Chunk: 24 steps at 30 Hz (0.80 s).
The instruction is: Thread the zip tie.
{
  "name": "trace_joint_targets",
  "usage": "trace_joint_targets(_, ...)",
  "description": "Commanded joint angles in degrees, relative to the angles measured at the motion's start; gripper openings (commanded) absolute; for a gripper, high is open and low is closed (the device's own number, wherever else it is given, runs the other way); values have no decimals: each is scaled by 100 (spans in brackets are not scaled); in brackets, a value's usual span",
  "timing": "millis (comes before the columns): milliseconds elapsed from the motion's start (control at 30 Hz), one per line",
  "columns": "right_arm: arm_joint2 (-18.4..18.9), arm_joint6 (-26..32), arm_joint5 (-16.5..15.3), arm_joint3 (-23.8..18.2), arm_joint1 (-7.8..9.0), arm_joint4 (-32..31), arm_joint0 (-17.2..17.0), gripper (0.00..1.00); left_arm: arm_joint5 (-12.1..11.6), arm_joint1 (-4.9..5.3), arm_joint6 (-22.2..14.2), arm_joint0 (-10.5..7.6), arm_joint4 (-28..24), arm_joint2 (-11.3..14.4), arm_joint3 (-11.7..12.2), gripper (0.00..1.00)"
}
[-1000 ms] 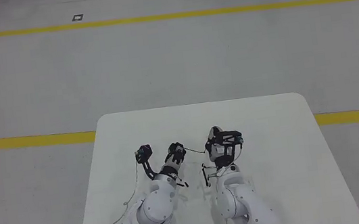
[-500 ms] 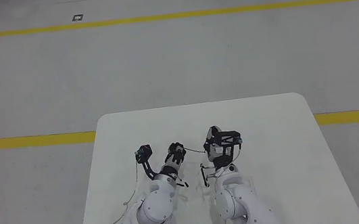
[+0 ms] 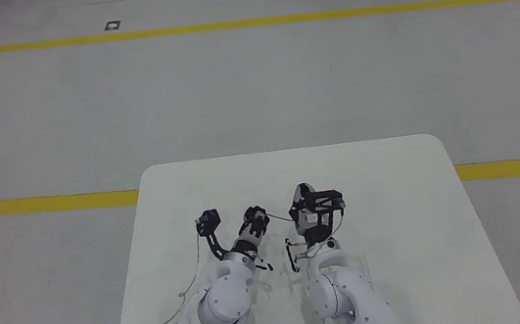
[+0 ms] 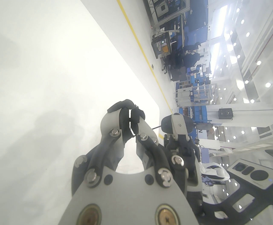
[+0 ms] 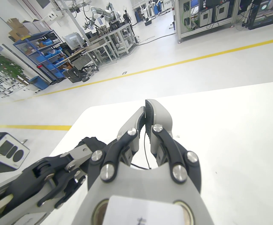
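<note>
On the white counter (image 3: 390, 174), toward its far side and left of centre, the left gripper (image 3: 255, 219) sits just above the surface. In its own wrist view the left gripper (image 4: 130, 114) has its dark-padded fingers (image 4: 124, 110) nearly closed with a narrow gap between them, pinching one end of the zip tie (image 4: 156, 127). From there the thin black strap runs across a short open stretch toward the other arm. From above, the zip tie (image 3: 279, 218) shows as a fine dark line bridging the two grippers, raised off the counter rather than lying on it. Just to the right, near the middle of the counter, the right gripper (image 3: 297, 204) faces the left one, the two close together but not touching. In the right wrist view the right gripper (image 5: 145, 113) has its ribbed fingers (image 5: 149, 116) closed at the tips. The zip tie (image 5: 145, 147) is caught between them and trails back in a curve toward the palm. The left gripper (image 5: 90, 141) is seen just beside it, over the counter (image 5: 224, 117). Whether the strap's tip has entered its head cannot be told.
</note>
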Motion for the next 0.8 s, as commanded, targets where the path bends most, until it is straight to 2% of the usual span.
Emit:
trace_joint_targets(0, 12, -76, -75, -32, 4, 21, -32, 0, 0, 0, 0, 0, 0, 0, 0, 0)
trace_joint_targets(200, 80, -353, -321, -141, 28, 84, -184, 0, 0, 0, 0, 0, 0, 0, 0, 0)
trace_joint_targets(333, 106, -383, -303, -138, 32, 86, -217, 0, -70, -2, 7, -2, -13, -13, 19, 0)
trace_joint_targets(500, 122, -477, -229, -113, 15, 194, -197, 0, -170, 5, -223, 16, -192, -67, -8, 0)
trace_joint_targets(767, 197, -677, -328, -170, 10, 427, -264, 0, -233, 37, -726, 52, -402, -138, -87, 0)
